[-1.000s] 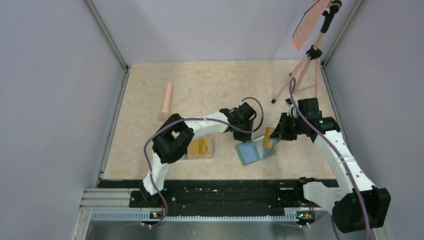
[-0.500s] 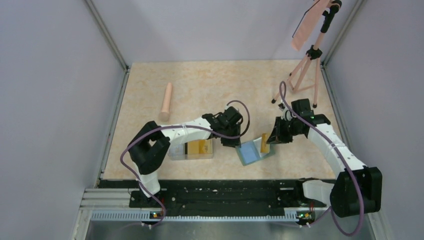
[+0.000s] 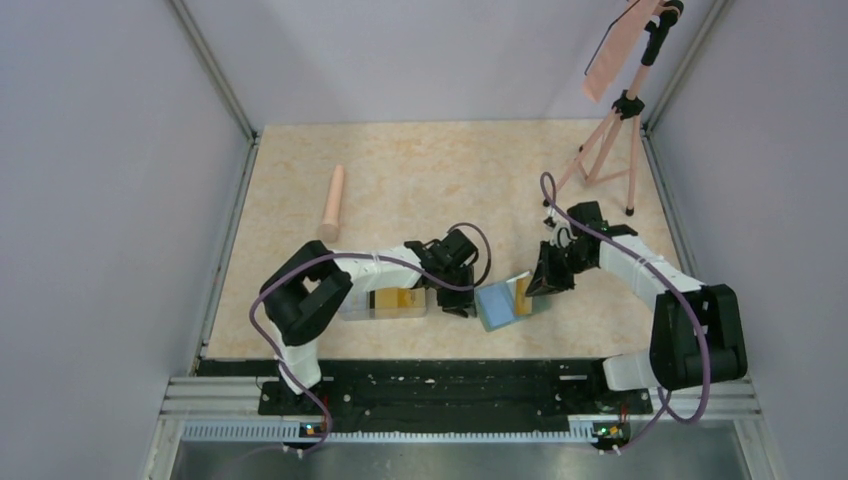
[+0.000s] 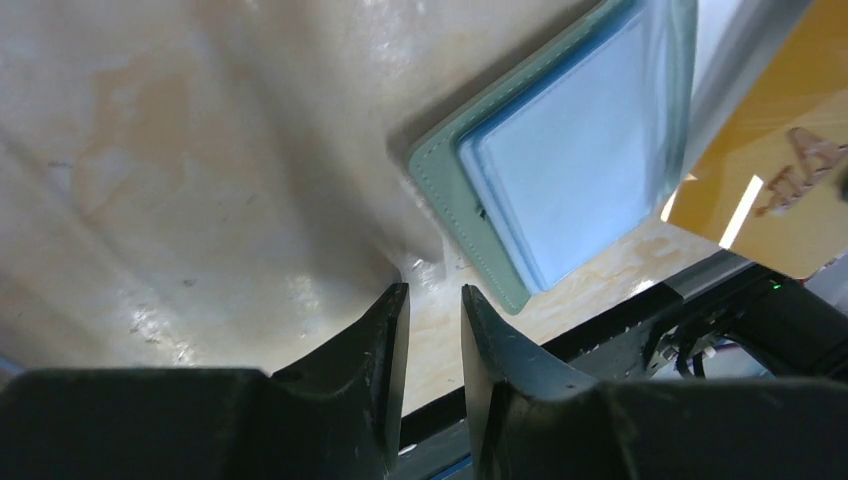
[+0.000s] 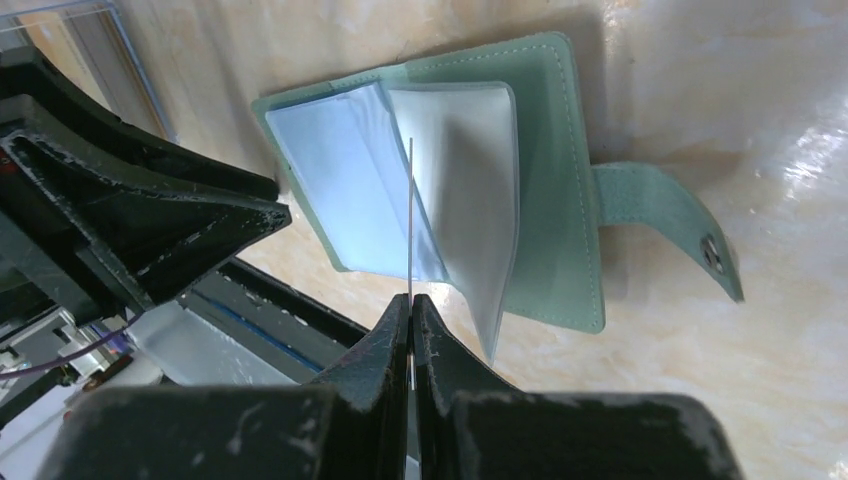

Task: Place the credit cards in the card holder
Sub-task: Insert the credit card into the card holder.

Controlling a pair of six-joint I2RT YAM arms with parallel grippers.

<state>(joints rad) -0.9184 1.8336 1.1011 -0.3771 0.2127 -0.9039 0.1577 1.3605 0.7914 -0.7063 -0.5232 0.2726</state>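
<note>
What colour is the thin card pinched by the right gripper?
Yellow-orange; the thin plastic card shows best in the left wrist view.

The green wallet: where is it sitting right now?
In the overhead view the green wallet lies open near the front edge of the table, between the left gripper and the right gripper, which holds a yellow card over its pages.

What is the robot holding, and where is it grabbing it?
The right fingers pinch a yellow card by one edge, standing it over the open wallet. The left fingers hold nothing.
</note>
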